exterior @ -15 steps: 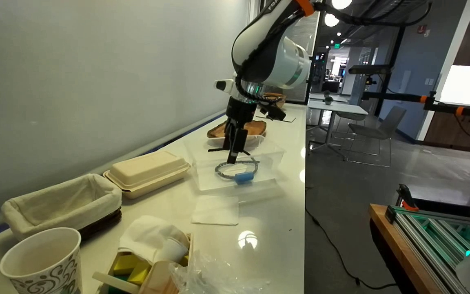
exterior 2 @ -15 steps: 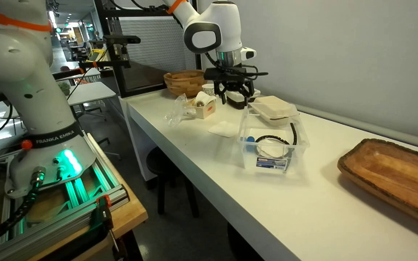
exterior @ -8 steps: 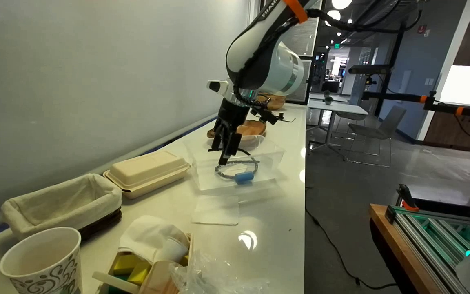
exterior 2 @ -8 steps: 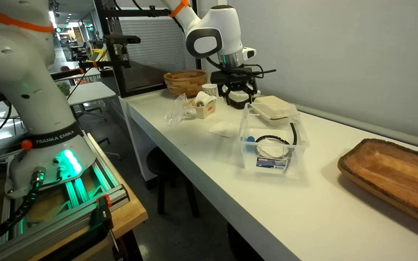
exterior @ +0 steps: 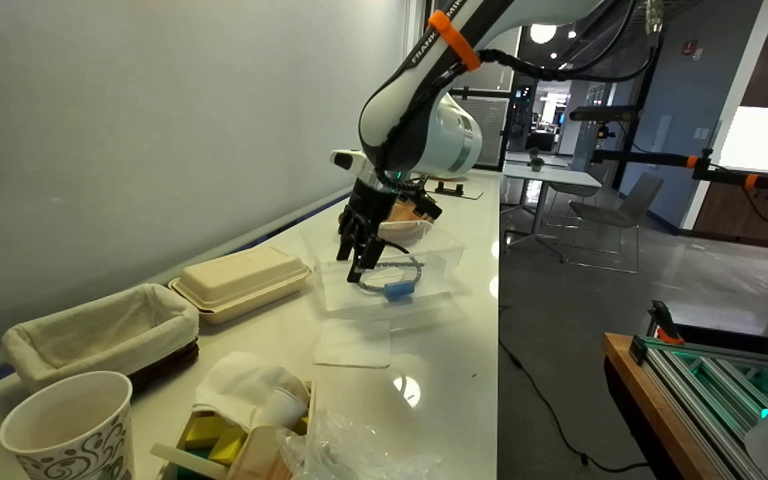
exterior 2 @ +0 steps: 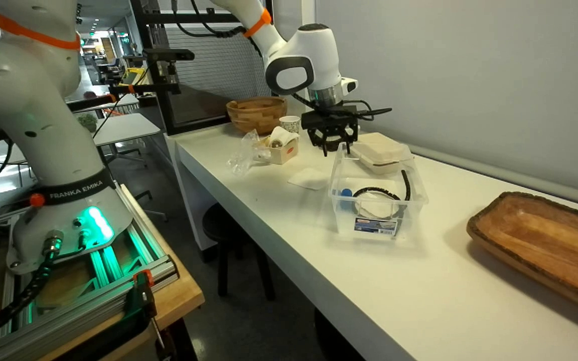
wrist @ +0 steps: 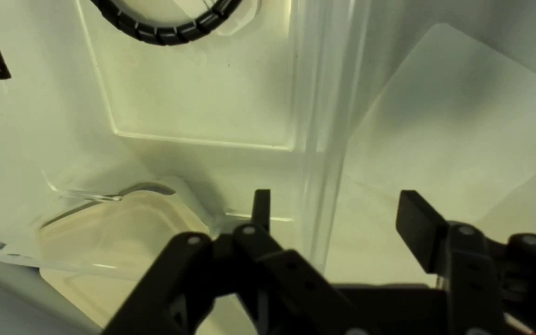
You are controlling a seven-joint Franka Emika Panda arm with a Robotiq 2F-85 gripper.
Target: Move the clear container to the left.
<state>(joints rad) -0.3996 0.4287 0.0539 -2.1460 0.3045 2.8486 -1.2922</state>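
The clear container is a see-through rectangular plastic bin (exterior 2: 375, 224) with a blue label, standing on the white counter. It also shows in an exterior view (exterior: 437, 263). Inside lie a black coiled cable (exterior: 419, 267), a blue cylinder (exterior: 399, 289) and a short black piece (exterior 2: 406, 184). My gripper (exterior 2: 336, 152) is open and empty, tilted, at the bin's end nearest the takeout box; it also shows in an exterior view (exterior: 349, 267). In the wrist view, the bin's wall (wrist: 326, 139) runs between the spread fingers (wrist: 333, 209). I cannot tell whether they touch it.
A beige takeout box (exterior: 241, 280) stands beside the bin near the wall. A white napkin (exterior: 353, 343) lies by the bin. A lined basket (exterior: 104, 327), paper cup (exterior: 67, 427) and small wooden box (exterior 2: 284, 150) stand beyond. A wooden tray (exterior 2: 545, 240) is on the other side.
My gripper has moved down and towards the wall, its fingers now lower at the bin's rim. It has begun to close. The bin has not moved.
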